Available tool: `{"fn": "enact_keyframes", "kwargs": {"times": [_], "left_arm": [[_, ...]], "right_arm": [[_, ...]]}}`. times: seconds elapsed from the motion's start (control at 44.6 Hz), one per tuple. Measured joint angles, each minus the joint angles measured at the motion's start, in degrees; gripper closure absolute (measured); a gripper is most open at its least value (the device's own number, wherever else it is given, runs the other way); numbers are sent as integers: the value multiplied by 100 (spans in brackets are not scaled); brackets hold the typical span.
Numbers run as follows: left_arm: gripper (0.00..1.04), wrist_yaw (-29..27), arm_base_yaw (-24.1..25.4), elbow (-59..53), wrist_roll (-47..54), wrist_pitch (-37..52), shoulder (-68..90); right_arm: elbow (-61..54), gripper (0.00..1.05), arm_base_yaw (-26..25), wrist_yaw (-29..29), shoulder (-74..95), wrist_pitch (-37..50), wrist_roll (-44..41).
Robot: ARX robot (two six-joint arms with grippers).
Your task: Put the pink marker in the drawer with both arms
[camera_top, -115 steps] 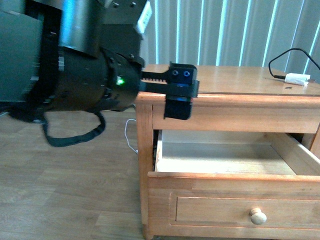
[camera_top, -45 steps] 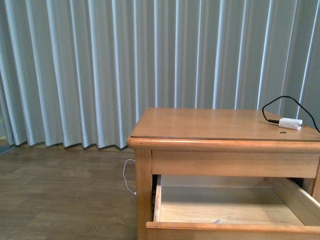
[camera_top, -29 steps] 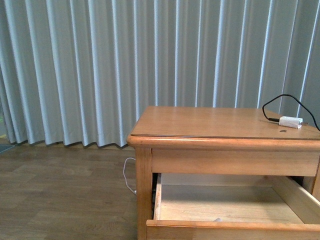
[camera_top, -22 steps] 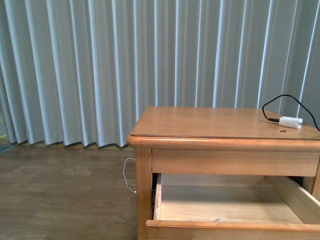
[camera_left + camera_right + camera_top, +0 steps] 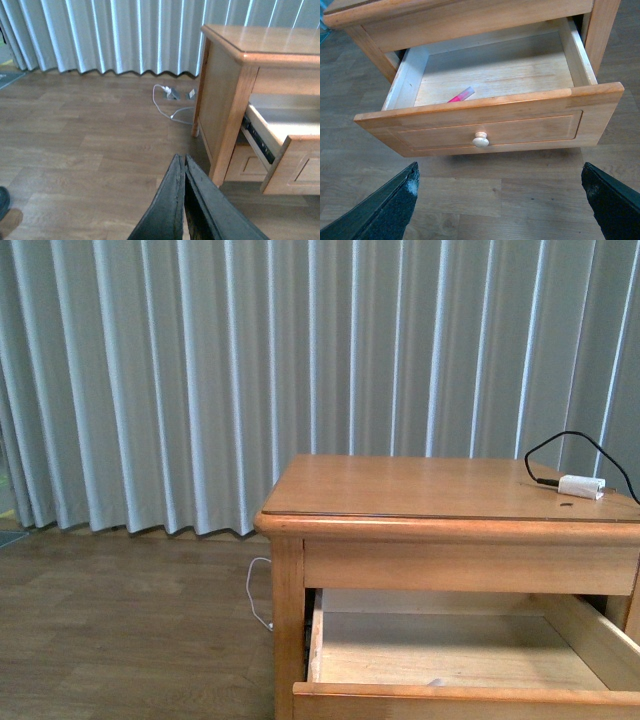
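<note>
The pink marker [image 5: 460, 95] lies flat on the pale floor of the open drawer [image 5: 490, 125], near its front wall, left of the round knob [image 5: 480, 140]. In the front view the drawer [image 5: 460, 695] stands pulled out under the wooden table top, and only a pale tip of the marker [image 5: 434, 681] shows above the front wall. My right gripper [image 5: 500, 200] is open and empty, its fingers [image 5: 390, 205] spread wide over the floor in front of the drawer. My left gripper [image 5: 181, 162] is shut and empty, over the floor beside the table's left side.
The wooden bedside table [image 5: 420, 490] carries a small white plug on a black cable [image 5: 581, 485] at its back right. Grey curtains [image 5: 200, 370] hang behind. A white cable [image 5: 167, 100] lies on the wood floor by the table's leg.
The black arm that filled the left of the front view 2.6 s ago has gone out of that view. The view has risen slightly. Over the last second nothing has moved.
</note>
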Motion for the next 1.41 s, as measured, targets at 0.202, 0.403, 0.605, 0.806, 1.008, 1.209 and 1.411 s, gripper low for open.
{"fn": "enact_keyframes", "kwargs": {"times": [0.202,0.403,0.605,0.806,1.008,1.209,1.411], "left_arm": [[101,0,0,0,0,-13,-7],[76,0,0,0,0,-13,-9],[35,0,0,0,-2,-13,-11],[7,0,0,0,2,-13,-11],[6,0,0,0,2,-13,-11],[6,0,0,0,2,-13,-11],[6,0,0,0,0,-13,-11]], "right_arm": [[0,9,2,0,0,0,2],[0,9,7,28,-2,7,-17],[-50,9,446,1403,367,522,-1272],[-74,9,157,922,1978,1484,-1613],[2,9,103,645,3510,2437,-1703],[470,9,177,627,4690,3228,-1604],[905,9,267,693,5552,3746,-1453]]}}
